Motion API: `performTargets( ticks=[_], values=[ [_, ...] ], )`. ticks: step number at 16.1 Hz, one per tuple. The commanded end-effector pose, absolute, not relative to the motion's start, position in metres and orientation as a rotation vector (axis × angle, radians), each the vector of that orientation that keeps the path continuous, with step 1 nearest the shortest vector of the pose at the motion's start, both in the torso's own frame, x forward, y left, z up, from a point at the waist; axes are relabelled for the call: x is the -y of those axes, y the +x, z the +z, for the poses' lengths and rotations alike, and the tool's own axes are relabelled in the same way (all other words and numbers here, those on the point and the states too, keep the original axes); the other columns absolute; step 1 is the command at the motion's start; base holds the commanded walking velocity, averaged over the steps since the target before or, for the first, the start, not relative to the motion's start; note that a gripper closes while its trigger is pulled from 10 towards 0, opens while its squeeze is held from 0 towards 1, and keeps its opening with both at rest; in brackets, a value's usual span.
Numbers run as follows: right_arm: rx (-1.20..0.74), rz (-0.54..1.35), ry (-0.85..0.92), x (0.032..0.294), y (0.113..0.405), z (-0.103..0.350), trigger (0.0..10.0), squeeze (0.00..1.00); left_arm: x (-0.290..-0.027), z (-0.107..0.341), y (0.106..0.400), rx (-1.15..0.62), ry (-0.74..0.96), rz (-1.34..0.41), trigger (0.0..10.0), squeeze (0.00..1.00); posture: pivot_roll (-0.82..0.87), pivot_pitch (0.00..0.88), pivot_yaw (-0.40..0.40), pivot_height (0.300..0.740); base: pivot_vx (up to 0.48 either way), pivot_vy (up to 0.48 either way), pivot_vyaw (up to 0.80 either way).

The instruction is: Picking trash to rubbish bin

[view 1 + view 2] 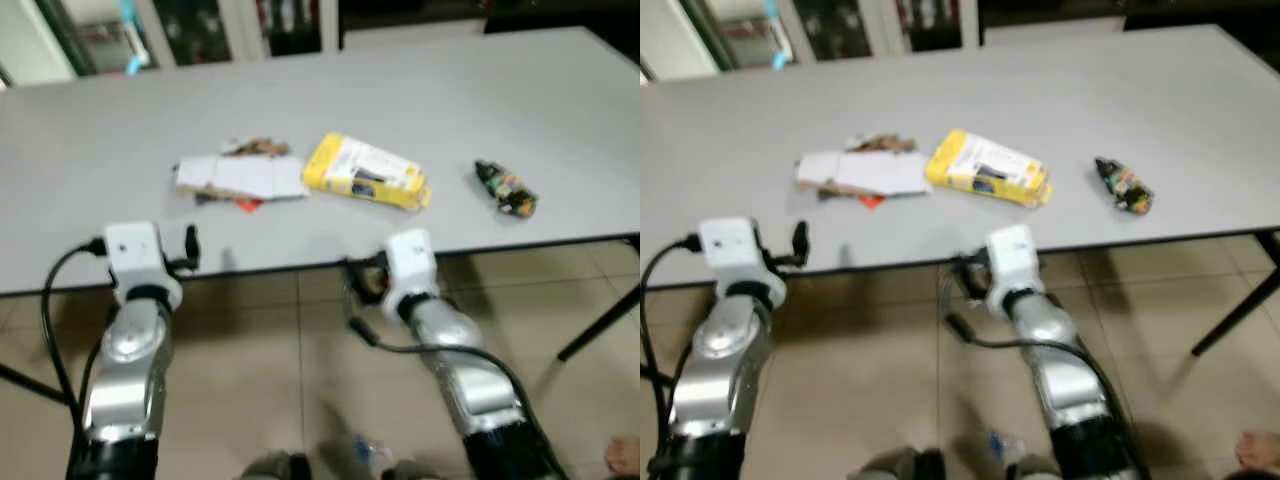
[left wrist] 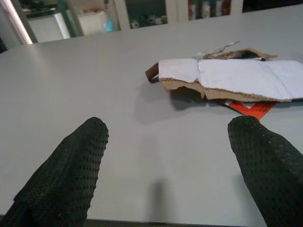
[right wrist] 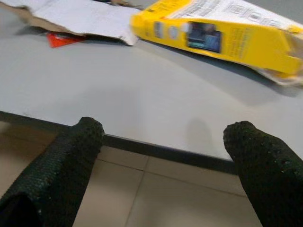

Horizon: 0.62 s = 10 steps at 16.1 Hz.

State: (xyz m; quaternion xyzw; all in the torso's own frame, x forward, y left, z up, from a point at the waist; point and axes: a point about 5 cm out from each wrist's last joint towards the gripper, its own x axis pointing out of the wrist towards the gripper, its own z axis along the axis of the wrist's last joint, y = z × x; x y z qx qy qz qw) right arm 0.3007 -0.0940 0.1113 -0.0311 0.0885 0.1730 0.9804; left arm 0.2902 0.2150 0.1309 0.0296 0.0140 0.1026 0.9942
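On the grey table (image 1: 420,90) lie three bits of trash: torn white cardboard (image 1: 240,178) over a red scrap, a yellow box (image 1: 366,172) on its side, and a small dark wrapper (image 1: 505,188) to the right. My left gripper (image 2: 170,130) is open just above the table's front edge, and the torn cardboard (image 2: 227,78) lies a short way ahead of it. My right gripper (image 3: 165,127) is open at the table's front edge. The yellow box (image 3: 222,35) lies beyond it on the tabletop. Neither gripper holds anything.
A black table leg (image 1: 600,320) slants down at the right over the tiled floor (image 1: 260,380). Cabinets (image 1: 200,30) stand behind the table. A small bluish object (image 1: 370,452) lies on the floor near my feet.
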Motion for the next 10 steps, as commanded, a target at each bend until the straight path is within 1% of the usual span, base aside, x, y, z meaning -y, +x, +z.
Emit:
performTargets(
  ticks=[1,2,10],
  values=[
    [-0.154,0.375,-0.054,0.0856,0.3004,0.1176,10.0,0.0,-0.2212,0.1319,0.2898,-0.027,0.072,0.215,10.0,0.0,-0.08,0.15,0.08,0.74,0.266,0.0,0.0],
    [-0.154,0.375,-0.054,0.0856,0.3003,0.1176,10.0,0.0,-0.2211,0.1317,0.2898,-0.028,0.071,0.215,10.0,0.0,-0.08,0.15,0.08,0.74,0.266,0.0,0.0],
    [-0.151,0.387,-0.061,0.0834,0.3001,0.1178,10.0,0.0,-0.2197,0.1294,0.289,-0.034,0.064,0.228,10.0,0.0,-0.08,0.15,0.076,0.74,0.0,0.0,0.0]
  ],
)
